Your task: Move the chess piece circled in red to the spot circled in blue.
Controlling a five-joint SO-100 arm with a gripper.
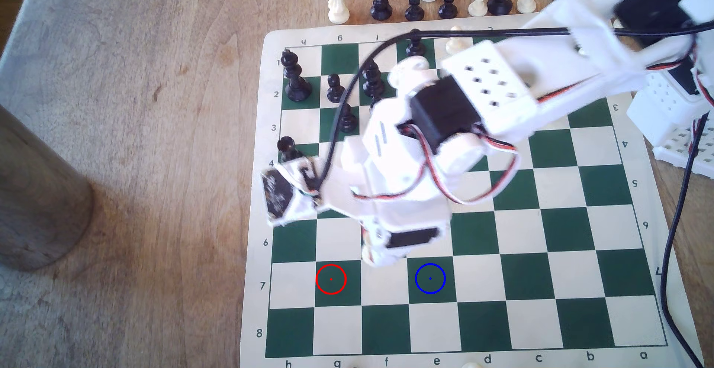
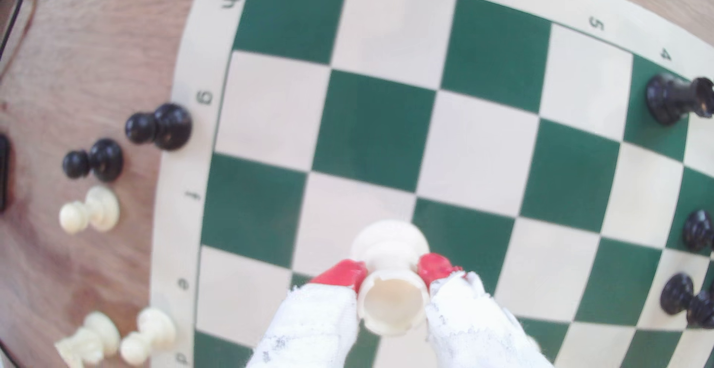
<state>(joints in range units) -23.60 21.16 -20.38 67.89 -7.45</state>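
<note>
board border (image 1: 255,260) numbered 1 to 8, lettered a to h, red ring (image 1: 331,279), blue ring (image 1: 430,278)

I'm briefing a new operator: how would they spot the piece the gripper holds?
Find the green and cream chessboard, then the gripper with red fingertips above it. Pinched between them is the cream rook; its hollow, notched top sets it apart from the round-headed pawns off the board.
</note>
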